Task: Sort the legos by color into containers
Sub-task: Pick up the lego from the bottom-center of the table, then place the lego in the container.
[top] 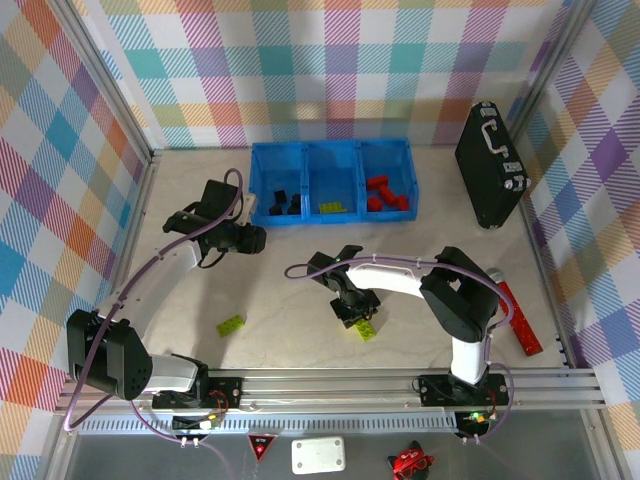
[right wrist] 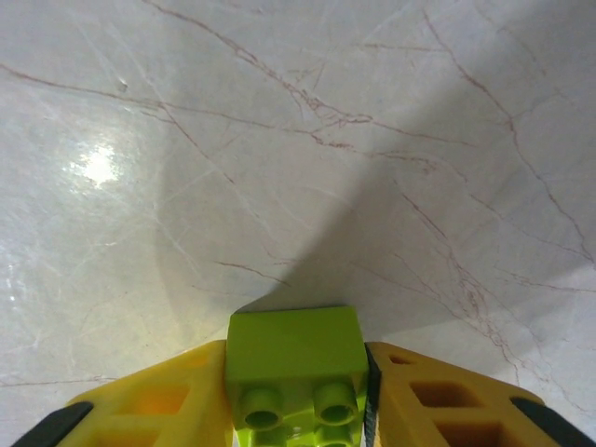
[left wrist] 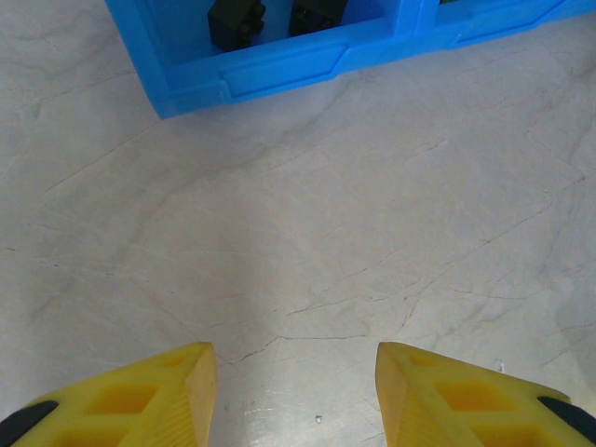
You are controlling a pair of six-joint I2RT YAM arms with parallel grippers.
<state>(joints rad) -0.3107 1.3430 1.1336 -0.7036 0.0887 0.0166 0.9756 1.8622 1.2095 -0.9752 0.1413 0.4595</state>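
Note:
My right gripper is shut on a lime-green lego, low over the table at front centre; both yellow fingers press its sides. A second lime-green lego lies loose on the table at front left. The blue containers stand at the back. Black legos are in the left compartment, a green one in the middle, red ones in the right. My left gripper hovers open just before the bin's left corner, nothing between its fingers.
A black hard case leans at the back right. A long red strip lies by the right wall, beside my right arm's elbow. The enclosure's checkered walls close in on both sides.

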